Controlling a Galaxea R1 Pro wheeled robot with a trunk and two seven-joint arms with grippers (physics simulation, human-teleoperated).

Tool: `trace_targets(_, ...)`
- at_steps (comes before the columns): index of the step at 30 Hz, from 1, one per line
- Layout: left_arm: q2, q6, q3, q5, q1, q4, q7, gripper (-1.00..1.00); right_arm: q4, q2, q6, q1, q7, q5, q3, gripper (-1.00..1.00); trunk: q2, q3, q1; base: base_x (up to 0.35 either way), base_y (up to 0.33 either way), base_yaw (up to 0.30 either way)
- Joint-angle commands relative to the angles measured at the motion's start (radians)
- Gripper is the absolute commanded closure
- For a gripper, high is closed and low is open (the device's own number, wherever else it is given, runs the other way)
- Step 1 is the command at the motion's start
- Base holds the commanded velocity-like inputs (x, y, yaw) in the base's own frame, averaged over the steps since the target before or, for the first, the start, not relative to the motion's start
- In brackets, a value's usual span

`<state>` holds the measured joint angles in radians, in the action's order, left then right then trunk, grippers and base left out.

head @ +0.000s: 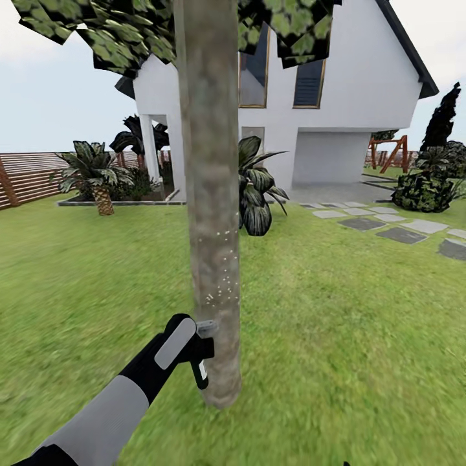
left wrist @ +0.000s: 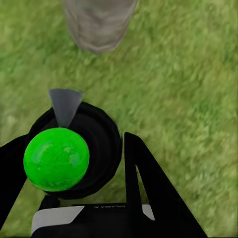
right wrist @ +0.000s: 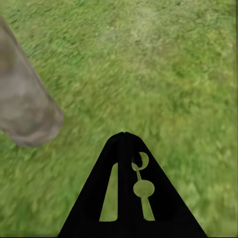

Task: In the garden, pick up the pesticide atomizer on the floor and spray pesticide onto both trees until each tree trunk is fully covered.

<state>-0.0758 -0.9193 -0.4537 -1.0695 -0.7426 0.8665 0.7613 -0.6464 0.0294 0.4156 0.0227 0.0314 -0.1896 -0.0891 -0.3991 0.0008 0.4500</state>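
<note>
Head view: the left claw (head: 189, 346) is closed on the pesticide atomizer (head: 199, 353), its grey nozzle pointing at the tree trunk (head: 210, 194) across a gap. White pesticide specks (head: 223, 285) are seen just above the nozzle; the rest of the trunk appears bare. The trunk still needs more spray. The right claw (right wrist: 124, 136) is closed, empty, over grass (right wrist: 173, 74).

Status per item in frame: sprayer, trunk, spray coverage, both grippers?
pesticide atomizer: held in the left gripper, nozzle aimed at the trunk across a gap, off the grass.
tree trunk: upright, only partly covered.
pesticide: sparse white specks on the lower trunk, above the nozzle; none visible higher up.
left gripper: fingers shut around the atomizer.
right gripper: fingers together, empty, over grass beside the trunk base.
</note>
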Motion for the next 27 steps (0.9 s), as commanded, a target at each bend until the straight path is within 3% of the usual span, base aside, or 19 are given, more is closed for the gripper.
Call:
trace_targets(1, 0.001, 0.0, -0.002, -0.01, 0.0, 0.001, 0.01, 1.0, 0.001, 0.001, 0.003, 0.0, 0.004, -0.008, 0.0, 1.0, -0.001, -0.001, 0.0, -0.243, 0.246, -0.21)
trace_targets(12, 0.001, 0.0, -0.002, -0.01, 0.0, 0.001, 0.01, 1.0, 0.001, 0.003, 0.003, 0.0, 0.007, -0.01, 0.0, 1.0, -0.001, -0.001, 0.0, -0.162, 0.278, -0.26)
trace_targets(27, 0.001, 0.0, -0.002, -0.011, 0.0, 0.0, 0.01, 1.0, 0.002, 0.0, 0.003, 0.0, 0.007, -0.01, 0.005, 1.0, -0.001, -0.001, 0.0, 0.125, 0.324, -0.144)
